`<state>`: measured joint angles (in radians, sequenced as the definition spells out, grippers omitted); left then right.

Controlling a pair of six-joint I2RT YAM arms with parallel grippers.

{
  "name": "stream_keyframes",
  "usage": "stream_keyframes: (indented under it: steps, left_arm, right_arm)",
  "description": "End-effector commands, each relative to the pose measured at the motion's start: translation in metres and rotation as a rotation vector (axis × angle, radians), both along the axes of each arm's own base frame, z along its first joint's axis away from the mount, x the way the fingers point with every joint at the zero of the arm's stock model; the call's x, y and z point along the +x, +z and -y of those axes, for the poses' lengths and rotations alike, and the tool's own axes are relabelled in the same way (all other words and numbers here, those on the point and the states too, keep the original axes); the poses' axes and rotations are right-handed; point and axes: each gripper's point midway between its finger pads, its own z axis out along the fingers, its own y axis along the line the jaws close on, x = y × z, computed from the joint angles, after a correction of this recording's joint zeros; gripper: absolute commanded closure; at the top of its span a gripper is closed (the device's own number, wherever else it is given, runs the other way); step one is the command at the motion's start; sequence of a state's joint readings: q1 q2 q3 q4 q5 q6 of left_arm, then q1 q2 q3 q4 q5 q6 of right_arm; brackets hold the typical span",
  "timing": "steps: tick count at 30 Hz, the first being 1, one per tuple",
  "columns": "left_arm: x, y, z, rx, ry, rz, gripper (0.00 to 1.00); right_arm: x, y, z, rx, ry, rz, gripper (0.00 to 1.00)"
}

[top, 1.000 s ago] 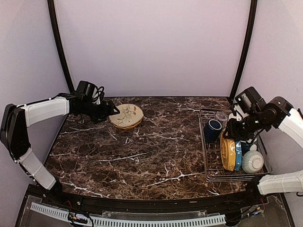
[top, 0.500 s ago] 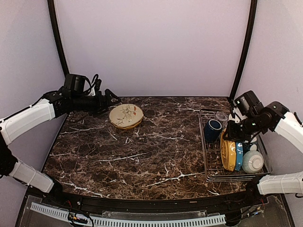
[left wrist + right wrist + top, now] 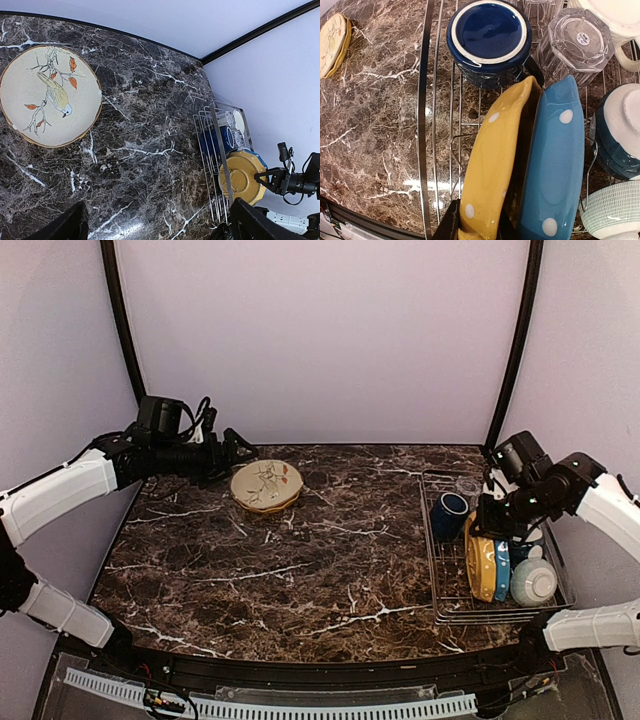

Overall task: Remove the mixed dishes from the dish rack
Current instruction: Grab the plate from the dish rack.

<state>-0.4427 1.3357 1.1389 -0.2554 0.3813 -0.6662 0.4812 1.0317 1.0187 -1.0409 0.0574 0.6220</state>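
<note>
While the yellow plate (image 3: 495, 165) is pinched by the right fingers (image 3: 451, 222), the left fingers (image 3: 255, 222) are held wide, empty. Only two stacked plates are unloaded, far left.

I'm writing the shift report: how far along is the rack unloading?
Done: a stack of two plates lies on the table, far left, with the open left gripper near it. In hand: the right gripper pinches the yellow plate by its rim, not yet lifted from the dish rack. Left: the blue plate, dark blue cup, glass tumbler, cream mug and bowls sit in the rack.
</note>
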Motion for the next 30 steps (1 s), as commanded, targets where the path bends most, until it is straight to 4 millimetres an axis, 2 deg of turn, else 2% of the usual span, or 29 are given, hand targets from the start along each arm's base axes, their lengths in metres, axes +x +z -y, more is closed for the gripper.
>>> stream_keyframes:
  steps: [1, 9, 14, 16, 24, 30]
  left_arm:
    - [-0.005, 0.023, 0.001, -0.024, -0.009, 0.047, 0.02]
    - [-0.003, 0.019, 0.006, -0.033, -0.019, 0.036, 0.02]
    - [-0.003, 0.017, 0.01, -0.035, -0.029, 0.032, 0.02]
    - [-0.003, 0.015, 0.011, -0.035, -0.032, 0.027, 0.02]
    - [-0.002, 0.01, 0.016, -0.046, -0.048, 0.009, 0.02]
    - [-0.006, 0.01, 0.02, -0.059, -0.069, -0.002, 0.02]
  right_arm:
    - [0.002, 0.016, 0.004, -0.018, 0.005, 0.024, 1.0]
    - [-0.001, 0.068, 0.002, 0.049, 0.007, 0.11, 1.0]
    - [-0.003, 0.089, -0.002, 0.081, 0.037, 0.15, 1.0]
    - [-0.002, 0.104, -0.007, 0.106, 0.08, 0.195, 1.0]
    - [0.014, 0.175, -0.041, 0.191, 0.316, 0.449, 1.0]
    - [0.035, 0.206, -0.076, 0.249, 0.48, 0.553, 1.0]
